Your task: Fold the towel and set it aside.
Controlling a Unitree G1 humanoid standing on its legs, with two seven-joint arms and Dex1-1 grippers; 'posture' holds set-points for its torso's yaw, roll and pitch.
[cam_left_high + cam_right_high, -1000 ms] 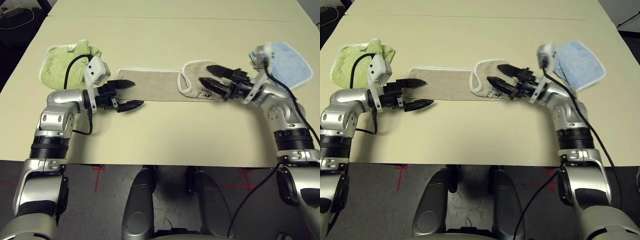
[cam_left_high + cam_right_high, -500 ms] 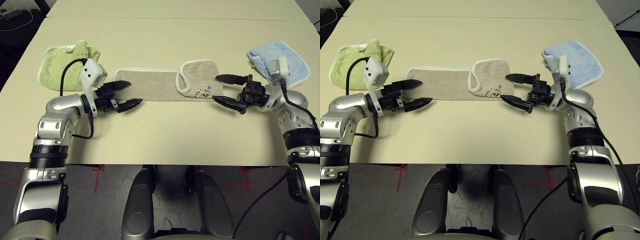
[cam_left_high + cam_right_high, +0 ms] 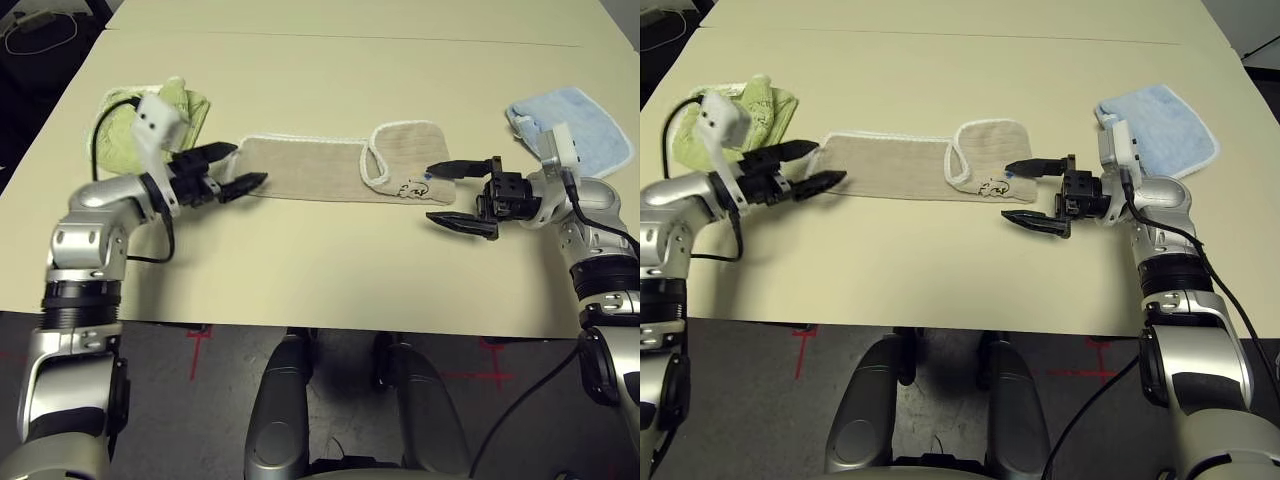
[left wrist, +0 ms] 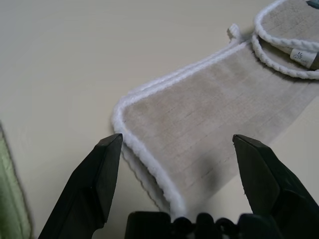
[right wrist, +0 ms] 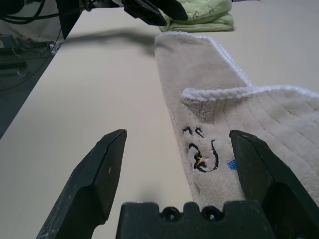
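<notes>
The beige towel (image 3: 320,170) lies flat as a long strip across the middle of the table. Its right end is folded back over itself, with the dark logo (image 3: 410,188) facing up near that fold. My left gripper (image 3: 228,168) is open at the towel's left end, its fingers either side of the white-edged corner (image 4: 149,164) with nothing held. My right gripper (image 3: 447,195) is open at the right end, low, its back finger over the towel and its front finger over bare table. In the right wrist view the logo (image 5: 202,154) lies between and beyond the open fingers (image 5: 102,169).
A light green towel (image 3: 125,125) sits bunched behind my left gripper. A light blue towel (image 3: 590,125) lies behind my right wrist. Bare table runs along the front edge (image 3: 330,325) and behind the beige strip.
My right gripper has drawn back to the right edge of the folded end, which stays lying on the strip. My left gripper has shifted slightly left and back, to the towel's left corner.
</notes>
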